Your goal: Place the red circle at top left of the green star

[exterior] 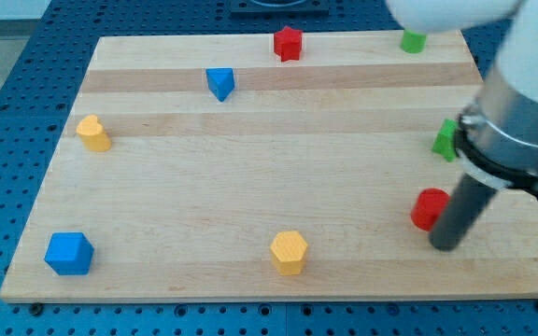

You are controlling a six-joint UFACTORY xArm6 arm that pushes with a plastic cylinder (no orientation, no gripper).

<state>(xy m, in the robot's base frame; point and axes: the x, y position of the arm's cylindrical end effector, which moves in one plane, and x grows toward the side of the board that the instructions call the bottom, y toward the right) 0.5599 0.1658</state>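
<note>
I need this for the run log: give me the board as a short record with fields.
surface: wooden board
my tip, touching the red circle on its lower right
green star, partly hidden by the arm, above the red circle
other blocks: red star, green block, blue triangle, yellow heart, blue cube, yellow hexagon

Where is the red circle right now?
The red circle sits near the board's right edge, below the green star, with my tip touching its lower right.

Arm enters from view's upper right, rod pointing straight down, my tip down on board, lower right.
</note>
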